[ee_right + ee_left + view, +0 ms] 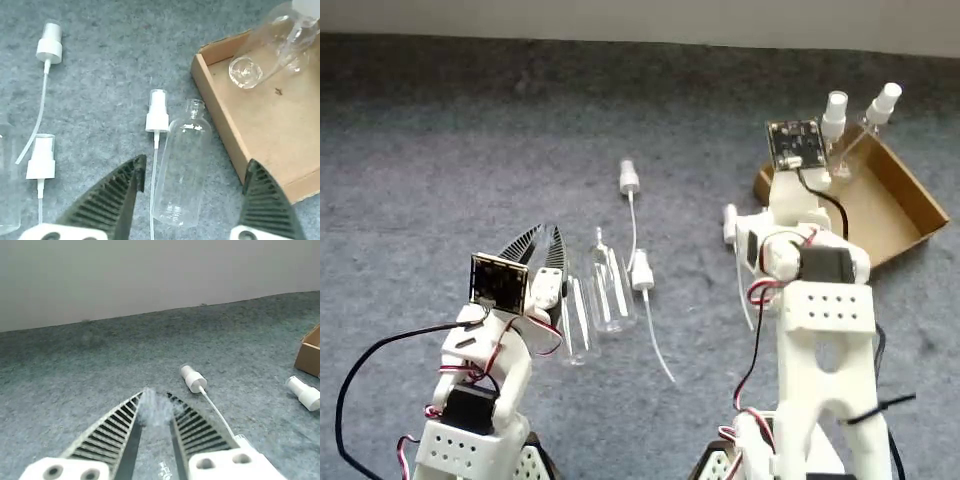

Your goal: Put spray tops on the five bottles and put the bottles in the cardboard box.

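Five bottles, three loose spray tops! Right gripper gapes wide over one flat bottle, neck pointing away from it. Left gripper has its tips pressed together.

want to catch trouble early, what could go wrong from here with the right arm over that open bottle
1. The right gripper stands open astride the uncapped bottle, but a spray top lies right beside it, its tube running between the jaws. Closing may pinch the tube too.
2. That bottle lies on its side on carpet and could roll or squirt out.
3. The two capped bottles lean out over the cardboard box wall, so another dropped in might tip them out.
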